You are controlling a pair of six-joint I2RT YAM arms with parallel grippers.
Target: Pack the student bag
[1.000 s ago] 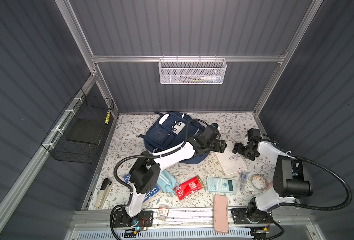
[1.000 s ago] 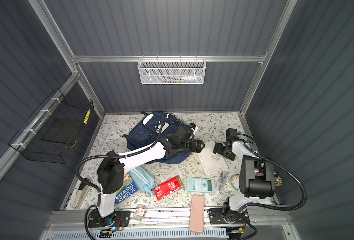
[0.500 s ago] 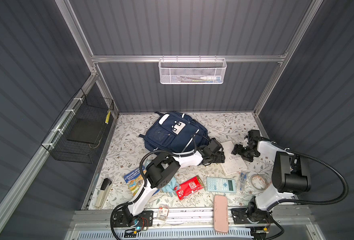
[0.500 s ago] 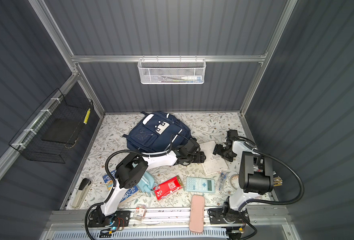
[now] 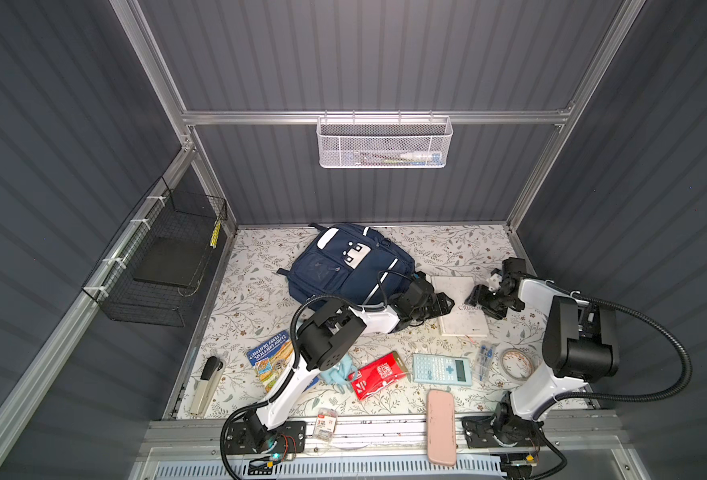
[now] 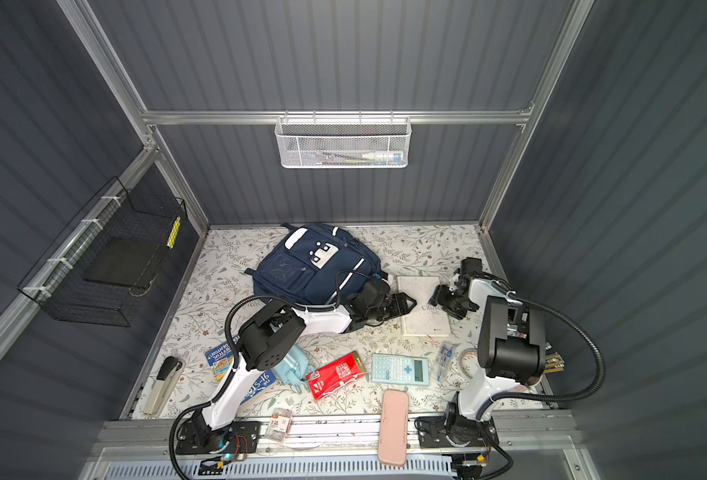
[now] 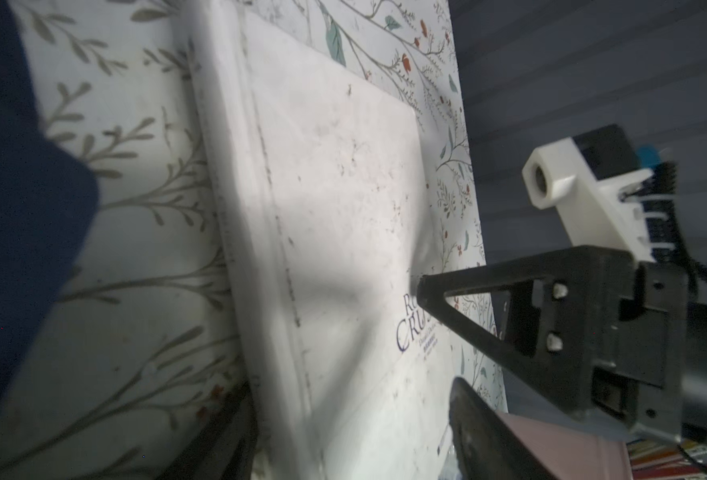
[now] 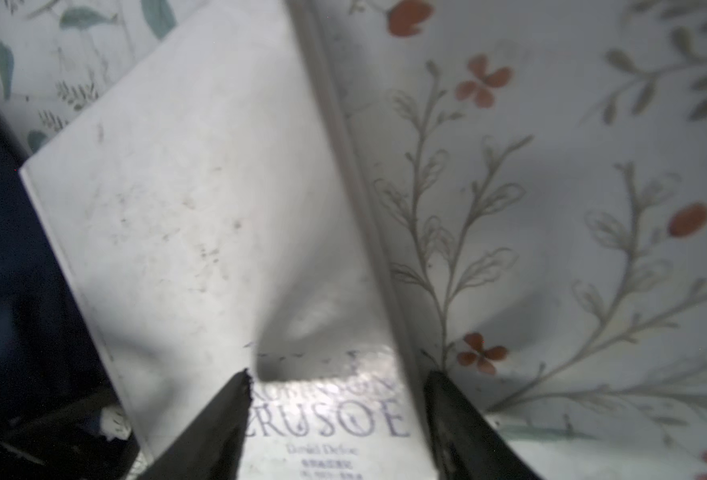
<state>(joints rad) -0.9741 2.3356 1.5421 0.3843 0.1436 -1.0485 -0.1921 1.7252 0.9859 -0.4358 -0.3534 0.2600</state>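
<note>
Bag (image 5: 343,270): navy, lies flat w/ white patch up, back-middle of table (image 5: 256,286); its near right corner sits just beside the L wrist.
Book (image 5: 462,309): white, "Crusoe" on cover, flat on table just right of bag, between the 2 arms.
L fingers (image 5: 445,306): at book's bag-side edge, low over table. Wrist cam shows them apart, one over bare table beside the book, one over the cover; we see nothing gripped.
R fingers (image 5: 478,301): at book's opposite edge, facing L fingers across the cover. Apart, partly spread; one tip at the cover by the title, the other past the edge over table, so the edge sits in the gap. We see no clamp on it; whether the tip touches the cover we can't tell.
Front row, L to R: stapler (image 5: 206,384), booklet (image 5: 270,357), lt-blue pouch (image 5: 337,370) partly under L arm, red pack (image 5: 378,374), calc (image 5: 441,368), clear pack (image 5: 484,359), tape roll (image 5: 516,363). All well apart from bag.
Pink case (image 5: 441,428): half on table, half on front rail, betw. the arm bases.
Small packet (image 5: 326,424): on the rail, near L base.
Walls: white mesh basket (image 5: 383,143) hangs on back rail, small items inside; black wire basket (image 5: 160,266) on left wall, dark flat thing in it.
</note>
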